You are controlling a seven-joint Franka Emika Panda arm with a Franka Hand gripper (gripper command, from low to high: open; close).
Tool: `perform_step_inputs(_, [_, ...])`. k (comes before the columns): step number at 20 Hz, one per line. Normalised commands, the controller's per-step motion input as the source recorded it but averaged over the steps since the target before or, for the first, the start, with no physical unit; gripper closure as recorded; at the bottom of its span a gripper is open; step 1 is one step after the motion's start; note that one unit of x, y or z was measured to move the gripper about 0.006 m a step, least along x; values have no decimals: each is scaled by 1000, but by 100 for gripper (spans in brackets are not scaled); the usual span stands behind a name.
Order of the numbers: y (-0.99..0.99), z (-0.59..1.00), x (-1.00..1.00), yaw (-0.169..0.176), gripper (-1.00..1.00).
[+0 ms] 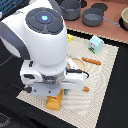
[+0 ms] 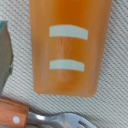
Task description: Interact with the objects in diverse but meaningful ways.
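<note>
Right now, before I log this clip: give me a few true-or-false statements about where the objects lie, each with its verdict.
1. The orange block lies on the mat, partly under the arm. True.
2. The blue carton sits on the plate. False: it stands on the mat beyond the plate, apart from it.
3. The wrist view shows two pale stripes across the orange block. True.
4. The pots stand on the mat. False: they are off it, on the brown surface behind.
5. A fork with an orange handle lies beside the block in the wrist view. True.
6. The gripper holds the carton. False: the carton stands free; the fingers are hidden.
</note>
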Motion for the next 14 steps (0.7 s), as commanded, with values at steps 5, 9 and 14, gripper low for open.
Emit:
perform_step_inputs(5, [324,991,-164,0,-100])
perform_step_inputs(9, [478,854,-635,-32,-100])
perform_step_inputs(14, [513,545,-929,-19,-100])
